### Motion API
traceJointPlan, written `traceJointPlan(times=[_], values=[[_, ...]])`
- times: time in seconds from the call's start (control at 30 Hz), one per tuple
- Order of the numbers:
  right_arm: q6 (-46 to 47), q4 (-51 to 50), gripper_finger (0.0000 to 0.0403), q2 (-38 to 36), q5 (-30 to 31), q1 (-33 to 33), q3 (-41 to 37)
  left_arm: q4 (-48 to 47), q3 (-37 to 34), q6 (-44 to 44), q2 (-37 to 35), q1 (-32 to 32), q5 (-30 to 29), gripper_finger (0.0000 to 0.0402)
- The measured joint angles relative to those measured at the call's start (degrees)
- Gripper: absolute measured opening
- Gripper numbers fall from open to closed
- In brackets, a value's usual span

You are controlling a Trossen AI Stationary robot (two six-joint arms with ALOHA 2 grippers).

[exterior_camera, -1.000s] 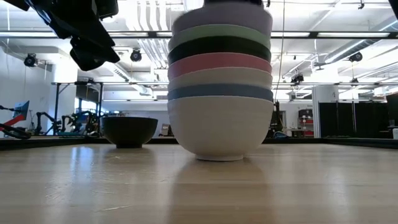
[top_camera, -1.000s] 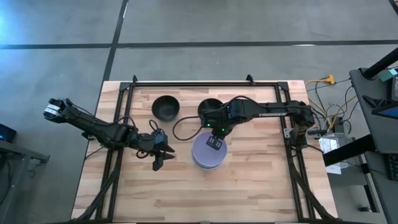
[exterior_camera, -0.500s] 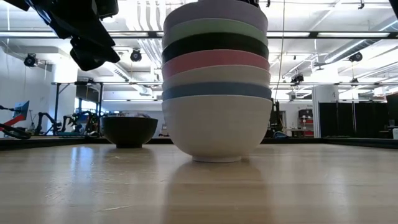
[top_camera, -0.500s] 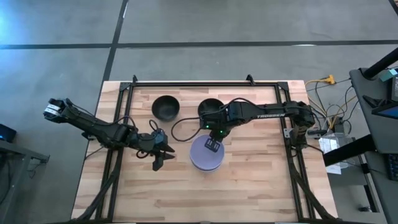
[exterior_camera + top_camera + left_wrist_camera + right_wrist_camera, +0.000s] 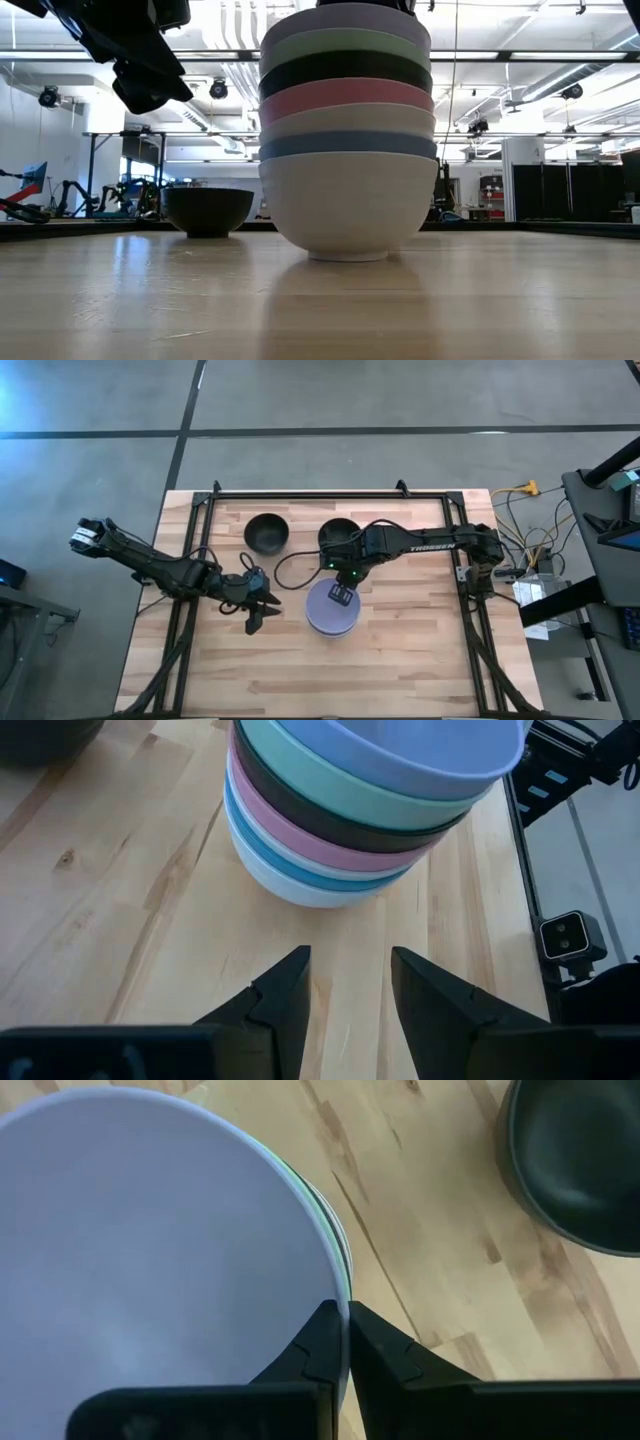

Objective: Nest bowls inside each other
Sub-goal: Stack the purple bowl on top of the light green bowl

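Note:
A stack of several nested bowls (image 5: pixel 332 610) stands on its white bottom bowl (image 5: pixel 348 205) mid-table, with the lavender bowl (image 5: pixel 150 1250) on top. In the low view the stack (image 5: pixel 348 130) shows white, blue, white, pink, black, green and lavender. Two black bowls (image 5: pixel 266 533) (image 5: pixel 338 533) sit apart on the table farther back. My right gripper (image 5: pixel 345 592) is shut on the stack's top rim. My left gripper (image 5: pixel 350 985) is open, well above the table left of the stack (image 5: pixel 350 810), touching nothing. My right gripper pinches the lavender bowl's rim (image 5: pixel 338 1285) on its far right side, one finger inside the bowl and one outside. The fingers (image 5: pixel 385 1350) come from above, pointing down. The bowl sits nested in the stack, which rests on the table.
A black frame (image 5: pixel 330 494) runs along the table's far edge and down both sides. One black bowl (image 5: pixel 208 210) shows in the low view, left of the stack. Bare wood lies toward the near edge (image 5: pixel 330 680) and on the right (image 5: pixel 420 620).
My right gripper, still shut on the lavender rim, has drawn the whole stack a little toward the table's left and near edges. The stack slid on its white base and stayed upright. My left arm kept still.

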Motion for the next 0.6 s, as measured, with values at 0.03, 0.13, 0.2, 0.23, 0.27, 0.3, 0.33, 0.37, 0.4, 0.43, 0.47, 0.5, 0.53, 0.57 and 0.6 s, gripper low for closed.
traceJointPlan(times=[0.03,0.13,0.2,0.23,0.27,0.3,0.33,0.37,0.4,0.43,0.47,0.5,0.53,0.57,0.6], values=[[0.0,0.0,0.0012,0.0,0.0,0.1,0.0,0.0,0.0,0.0,0.0,0.0,0.0,0.0125],[0.0,0.1,0.0013,0.1,0.0,0.1,0.0,0.0,0.0,0.0,0.0,0.0,0.0,0.0125],[0.0,0.1,0.0013,0.1,0.0,0.1,0.0,0.0,0.0,0.0,0.0,0.0,0.0,0.0125],[0.0,0.1,0.0013,0.1,0.0,0.1,0.0,0.1,0.0,0.0,0.0,0.0,0.0,0.0125],[0.0,0.1,0.0013,0.1,0.0,0.1,0.0,0.1,0.0,0.0,0.0,0.0,0.0,0.0125],[0.0,0.1,0.0013,0.1,0.0,0.1,0.0,0.1,0.0,0.0,0.0,0.0,0.0,0.0125],[0.0,0.1,0.0013,0.1,0.0,0.1,0.0,0.1,0.0,0.0,0.0,0.0,0.0,0.0125],[-0.1,0.1,0.0013,0.1,0.0,0.1,0.0,0.1,0.0,0.0,0.0,0.0,0.0,0.0125],[-0.1,0.1,0.0013,0.1,0.0,0.1,0.0,0.1,0.0,0.0,0.0,0.0,0.0,0.0125],[-0.1,0.2,0.0014,0.1,0.0,0.1,0.0,0.1,0.0,0.0,0.0,0.0,0.0,0.0125],[-0.2,0.2,0.0015,0.1,0.0,0.1,0.0,0.2,0.0,0.0,0.0,0.0,0.0,0.0125],[-0.2,0.2,0.0019,0.1,0.0,0.1,0.0,0.2,0.0,0.0,0.0,0.0,0.0,0.0125],[-0.2,0.3,0.0024,0.1,0.0,0.1,0.0,0.2,0.0,0.0,0.0,0.0,0.0,0.0125],[-0.2,0.4,0.0030,0.1,-0.2,0.1,0.0,0.2,0.0,0.0,0.0,0.0,0.0,0.0125],[-0.2,0.4,0.0037,0.1,-0.5,0.1,0.0,0.2,0.0,0.0,0.0,0.0,0.0,0.0125]])
